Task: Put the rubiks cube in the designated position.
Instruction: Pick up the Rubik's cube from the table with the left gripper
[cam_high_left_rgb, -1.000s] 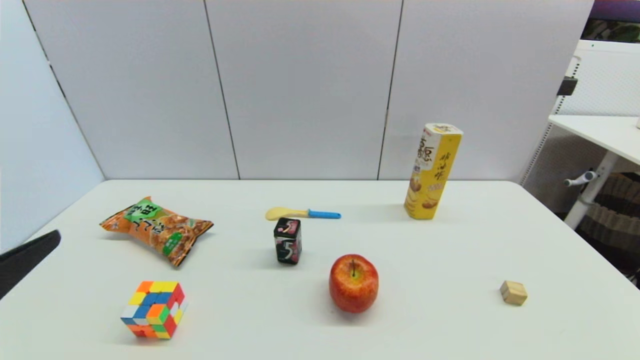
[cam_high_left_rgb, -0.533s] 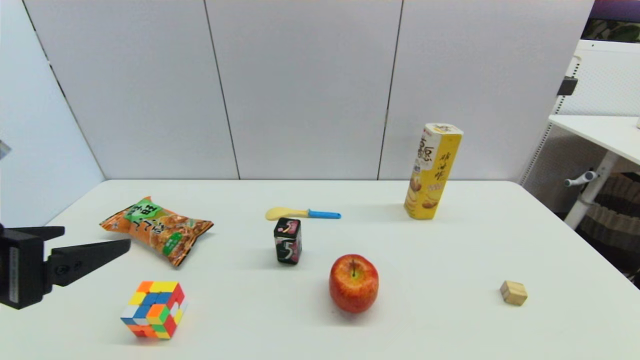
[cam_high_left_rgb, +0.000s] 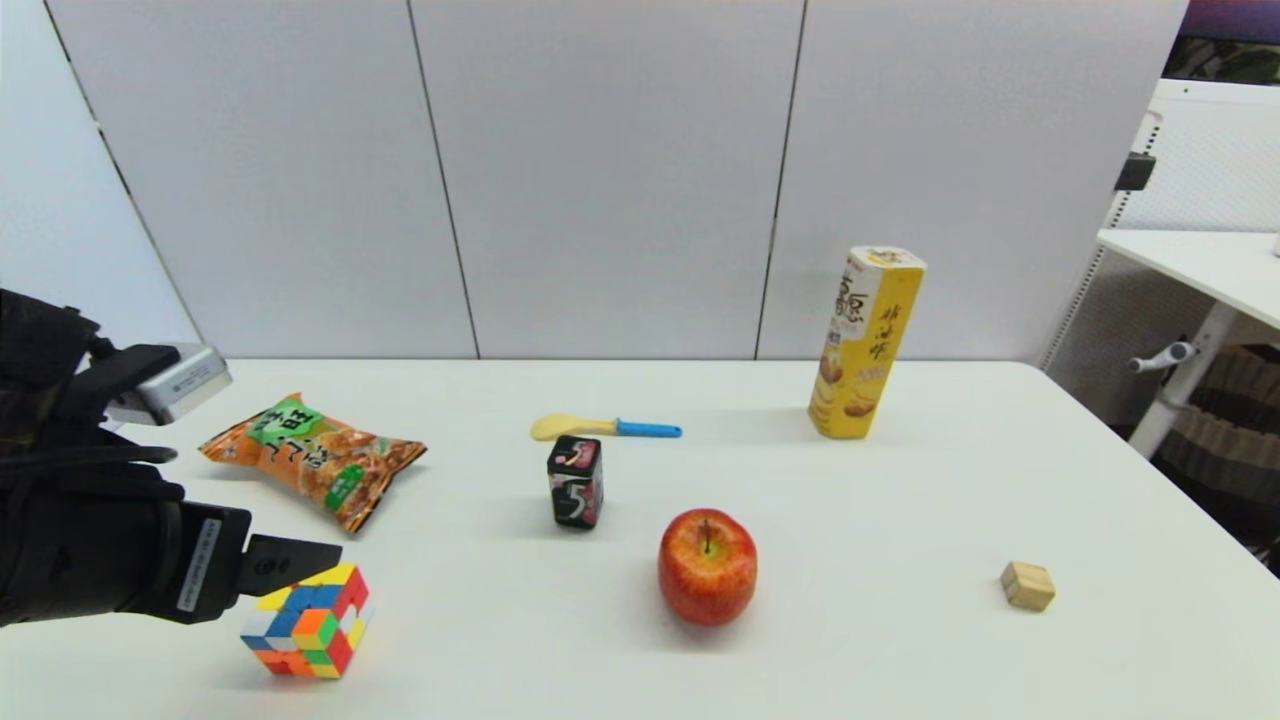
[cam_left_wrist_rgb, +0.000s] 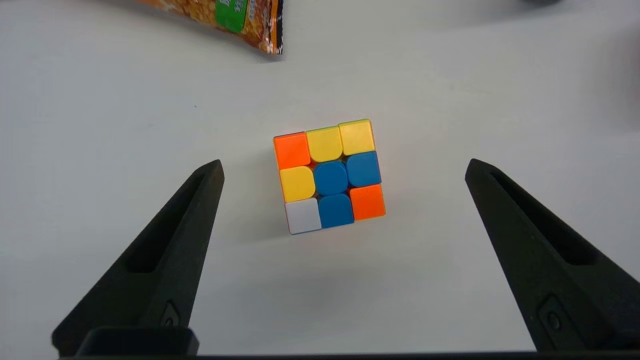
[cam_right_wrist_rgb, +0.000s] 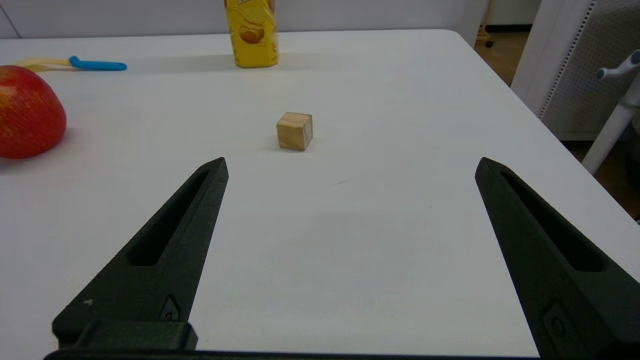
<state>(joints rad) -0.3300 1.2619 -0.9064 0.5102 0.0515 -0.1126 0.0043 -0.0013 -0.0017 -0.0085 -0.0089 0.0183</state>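
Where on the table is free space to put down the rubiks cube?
Bare room lies between the apple and the wooden cube, and along the near edge right of the rubiks cube. It is crowded around the snack bag, black box and spoon.

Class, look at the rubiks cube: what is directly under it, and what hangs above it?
The rubiks cube rests on the white table. The open left gripper hangs above, not touching. The cube's underside is hidden.

White table (cam_high_left_rgb: 900, 660); grey panel wall (cam_high_left_rgb: 600, 180) behind. 2nd white desk (cam_high_left_rgb: 1200, 265) at right, perforated screen (cam_high_left_rgb: 1215, 150) beyond.
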